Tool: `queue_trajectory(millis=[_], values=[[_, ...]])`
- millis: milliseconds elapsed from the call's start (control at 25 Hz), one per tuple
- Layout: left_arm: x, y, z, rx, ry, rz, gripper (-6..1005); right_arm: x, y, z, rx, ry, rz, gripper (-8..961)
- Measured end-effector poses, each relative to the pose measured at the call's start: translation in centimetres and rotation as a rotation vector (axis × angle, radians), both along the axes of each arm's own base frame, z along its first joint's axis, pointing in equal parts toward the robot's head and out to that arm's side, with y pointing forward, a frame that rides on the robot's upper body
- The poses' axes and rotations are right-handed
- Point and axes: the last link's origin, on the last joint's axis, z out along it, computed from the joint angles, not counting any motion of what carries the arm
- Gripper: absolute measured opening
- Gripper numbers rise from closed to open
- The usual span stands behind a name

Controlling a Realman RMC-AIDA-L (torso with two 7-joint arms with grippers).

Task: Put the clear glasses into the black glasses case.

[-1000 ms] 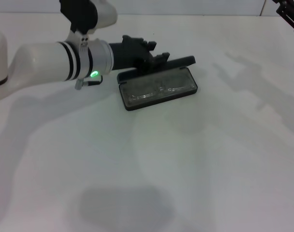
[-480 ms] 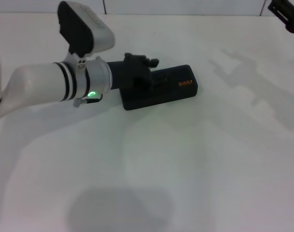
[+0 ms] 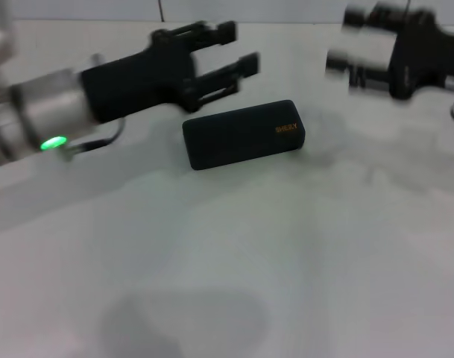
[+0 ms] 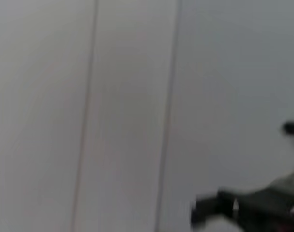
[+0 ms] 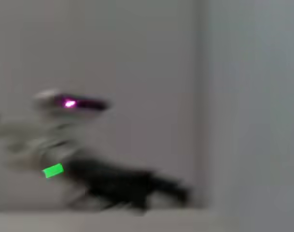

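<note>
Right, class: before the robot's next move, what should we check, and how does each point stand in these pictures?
1. Black case shut: ok.
2. Case flat on the table: ok.
3. Glasses inside the case: cannot tell, lid hides them.
4. Left pincer open and off the case: ok, it is above and behind it.
5. Right arm away from the case: ok, far right.

- We take this for a lab or test room set up for robot trials, not a home or a shop.
- We see a plain white table (image 3: 234, 261) filling the head view, bare and evenly lit, with soft shadows.
- Behind it stands a pale wall (image 3: 286, 9) of flat panels with thin seams.
- In the wrist views we see more blank, pale panelled wall (image 4: 127, 96) and a blurred black gripper.
</note>
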Motion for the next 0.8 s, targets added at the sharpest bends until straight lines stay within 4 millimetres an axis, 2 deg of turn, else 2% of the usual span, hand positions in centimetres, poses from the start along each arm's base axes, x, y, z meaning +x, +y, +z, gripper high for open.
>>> queue_trajectory(millis=[80, 240, 280, 520, 800], values=[[-1.1, -1.5, 1.1, 0.000, -0.009, -0.054, 583, -0.3, -1.1, 0.1, -0.100, -0.064, 0.092, 528], [-2.3, -4.4, 1.1, 0.018, 0.008, -0.182, 730, 0.0, -2.5, -0.5, -0.159, -0.096, 0.167, 702], [-2.5, -5.2, 0.7, 0.024, 0.020, -0.211, 736, 0.1, -2.7, -0.7, -0.153, -0.096, 0.173, 745], [-3.1, -6.0, 0.3, 0.032, 0.024, -0.213, 760, 0.1, -3.1, -1.5, -0.132, -0.092, 0.205, 885], [-3.2, -6.1, 0.1, 0.030, 0.035, -0.207, 760, 0.1, -3.1, -1.8, -0.110, -0.096, 0.217, 885]])
